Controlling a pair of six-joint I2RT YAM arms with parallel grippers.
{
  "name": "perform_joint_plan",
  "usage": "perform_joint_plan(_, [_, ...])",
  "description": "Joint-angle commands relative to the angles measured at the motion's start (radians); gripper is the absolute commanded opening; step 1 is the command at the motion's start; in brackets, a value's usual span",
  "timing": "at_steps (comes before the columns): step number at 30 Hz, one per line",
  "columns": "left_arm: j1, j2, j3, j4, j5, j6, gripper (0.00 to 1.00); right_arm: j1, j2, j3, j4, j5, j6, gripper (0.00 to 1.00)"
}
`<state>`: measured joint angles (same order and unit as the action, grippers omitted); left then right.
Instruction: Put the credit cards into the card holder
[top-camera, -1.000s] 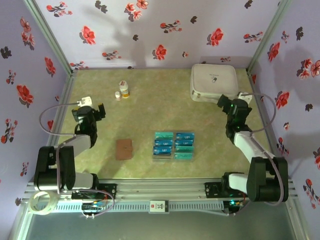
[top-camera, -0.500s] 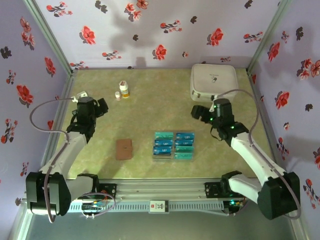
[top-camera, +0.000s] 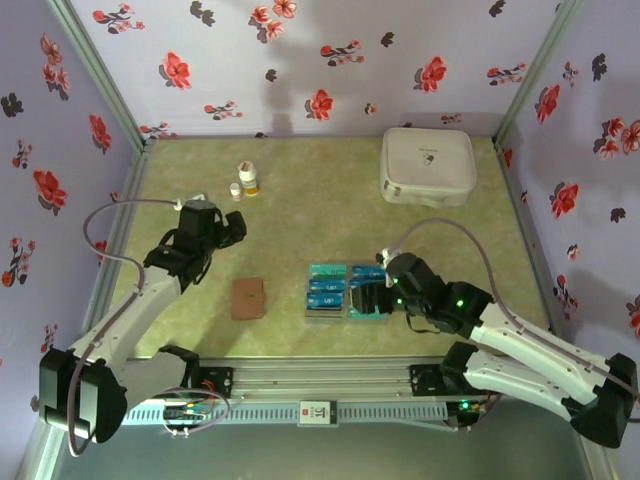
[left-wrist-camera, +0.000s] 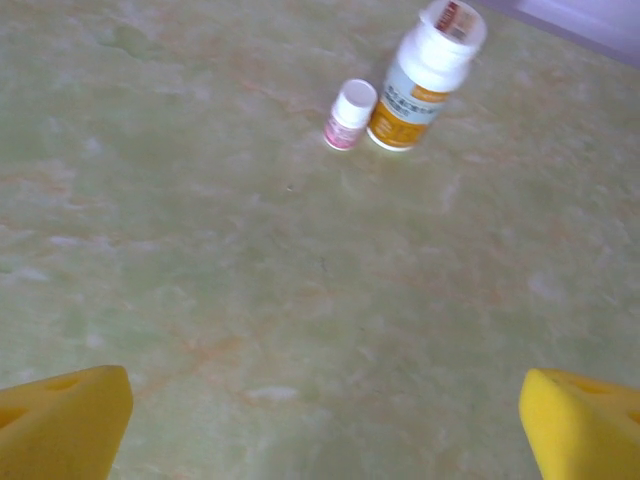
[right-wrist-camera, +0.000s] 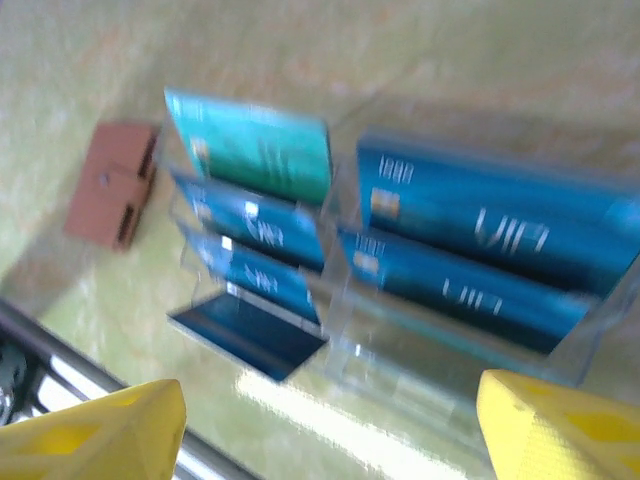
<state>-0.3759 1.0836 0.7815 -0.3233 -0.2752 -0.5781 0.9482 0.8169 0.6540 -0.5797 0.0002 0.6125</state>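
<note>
Quick rundown for you. Your right gripper (top-camera: 371, 296) (right-wrist-camera: 330, 440) sits right over the right-hand column of the thin teal-blue rectangular credit cards (top-camera: 328, 290) (right-wrist-camera: 450, 250). Its yellow fingertips (right-wrist-camera: 100, 430) are spread wide with nothing between them, so the jaws are open and not gripping. Can't tell from above whether it touches a card.

From that wrist, the cards stand tilted in two columns in a clear plastic tiered stand (right-wrist-camera: 385, 365) just ahead of the fingers. The left column has a greener card at the back, two blue ones in front of it and a dark one lying low at the front. The view's blurry, so I can't read any print.

The small flat brown leather-like card holder (top-camera: 248, 298) (right-wrist-camera: 110, 185) lies on the green marbled tabletop (left-wrist-camera: 250, 280), ahead and to the left of your right gripper, apart from the stand. It's just on the near side of your left gripper (top-camera: 232, 228) (left-wrist-camera: 320, 430).

Your left gripper is wide open too, holding nothing, above bare table. Well ahead of it stand a white pill bottle with an orange label (left-wrist-camera: 420, 80) and a tiny white bottle with a pink label (left-wrist-camera: 350, 113), side by side.

A big white rounded-square case (top-camera: 428, 165) sits well beyond your right gripper, near the back wall.
</note>
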Motion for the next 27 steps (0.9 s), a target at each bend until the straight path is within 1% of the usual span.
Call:
perform_joint_plan(1, [-0.030, 0.044, 0.043, -0.009, 0.013, -0.038, 1.00, 0.089, -0.004, -0.032, -0.078, 0.027, 0.059, 0.77])
perform_joint_plan(6, [-0.052, 0.098, 0.076, -0.012, 0.014, -0.044, 1.00, 0.229, 0.034, -0.083, -0.040, 0.037, 0.094, 0.75])
perform_joint_plan(9, [-0.057, 0.106, 0.087, -0.012, 0.013, -0.045, 1.00, 0.286, 0.058, -0.118, 0.025, 0.047, 0.113, 0.75])
perform_joint_plan(13, [-0.058, 0.115, 0.091, -0.011, 0.013, -0.051, 1.00, 0.328, 0.106, -0.160, 0.141, 0.050, 0.146, 0.75])
perform_joint_plan(17, [-0.060, 0.123, 0.099, -0.016, 0.013, -0.061, 1.00, 0.374, 0.190, -0.169, 0.232, 0.082, 0.156, 0.75])
perform_joint_plan(23, [-0.063, 0.131, 0.105, -0.019, 0.014, -0.069, 1.00, 0.393, 0.321, -0.167, 0.349, 0.111, 0.156, 0.75])
perform_joint_plan(27, [-0.065, 0.129, 0.106, -0.023, 0.013, -0.066, 1.00, 0.393, 0.379, -0.171, 0.404, 0.138, 0.159, 0.75])
